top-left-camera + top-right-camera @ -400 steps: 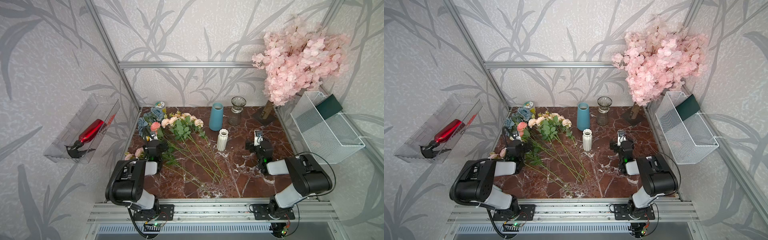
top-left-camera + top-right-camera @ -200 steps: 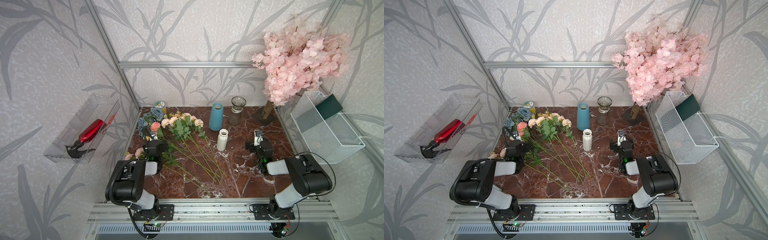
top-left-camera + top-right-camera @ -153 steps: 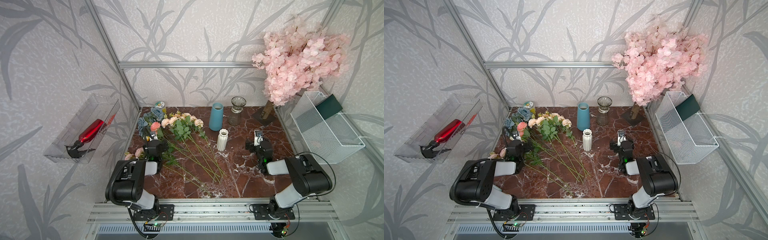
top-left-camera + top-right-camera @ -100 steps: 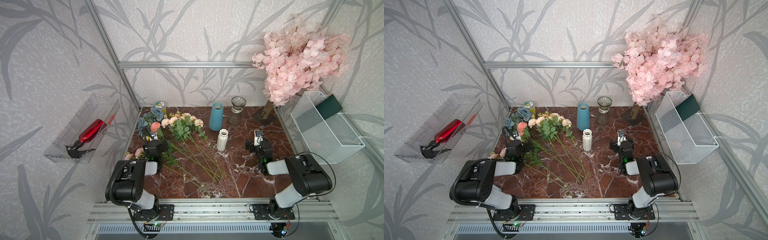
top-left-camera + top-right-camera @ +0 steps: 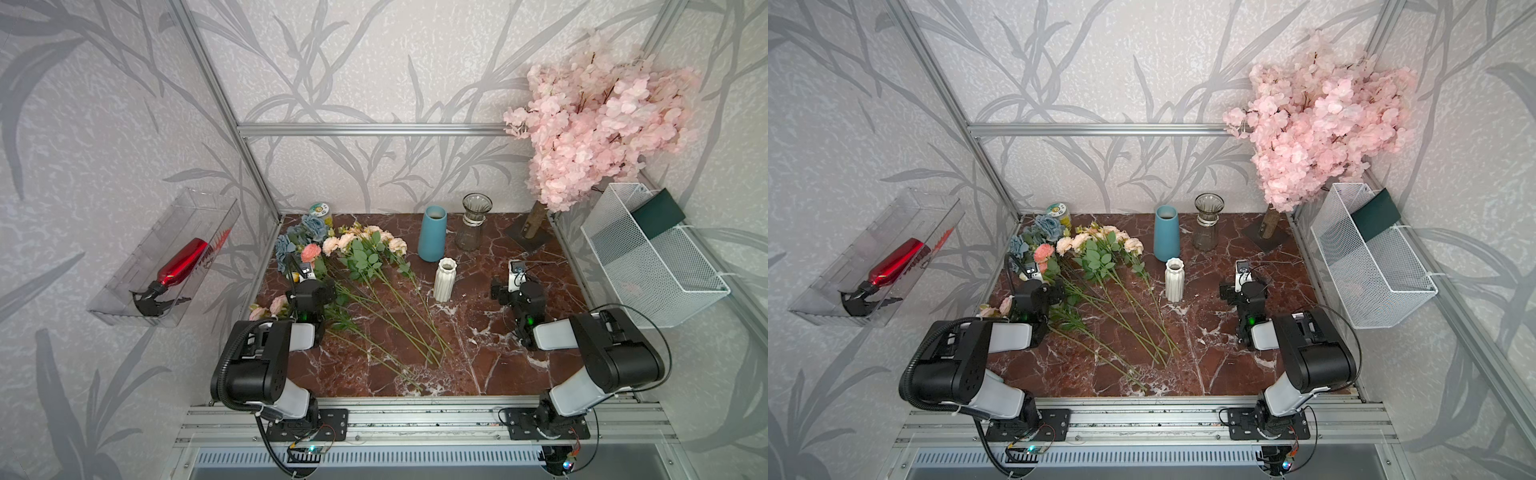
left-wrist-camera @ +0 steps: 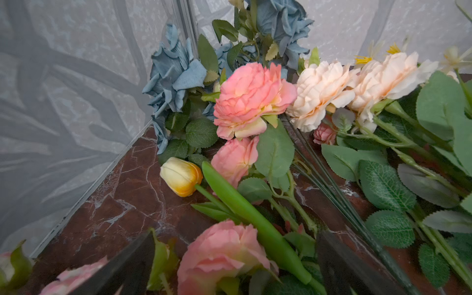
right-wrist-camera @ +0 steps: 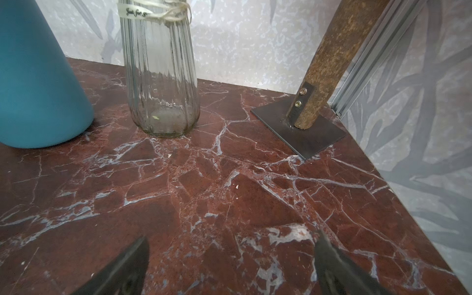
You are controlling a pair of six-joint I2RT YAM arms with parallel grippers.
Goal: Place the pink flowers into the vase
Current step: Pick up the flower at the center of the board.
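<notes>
The pink flowers [image 5: 357, 245] lie flat on the marble table [image 5: 478, 365] at the left, with their long green stems [image 5: 399, 324] running toward the front. In both top views three vases stand upright: a blue one [image 5: 432, 233], a clear glass one [image 5: 473, 228] and a small white ribbed one [image 5: 444, 279]. My left gripper [image 6: 235, 237] is open low over the flower heads, and a salmon bloom [image 6: 222, 258] and a green leaf lie between its fingers, ungripped. My right gripper [image 7: 231, 238] is open over bare marble, short of the glass vase [image 7: 159, 76].
Dusty blue flowers [image 5: 299, 237] and a yellow tulip [image 6: 180, 176] sit in the back left corner. A pink blossom tree [image 5: 594, 120] stands on a metal base at the back right. A white wire basket [image 5: 648, 257] hangs on the right wall and a clear tray with a red spray bottle [image 5: 183, 262] on the left.
</notes>
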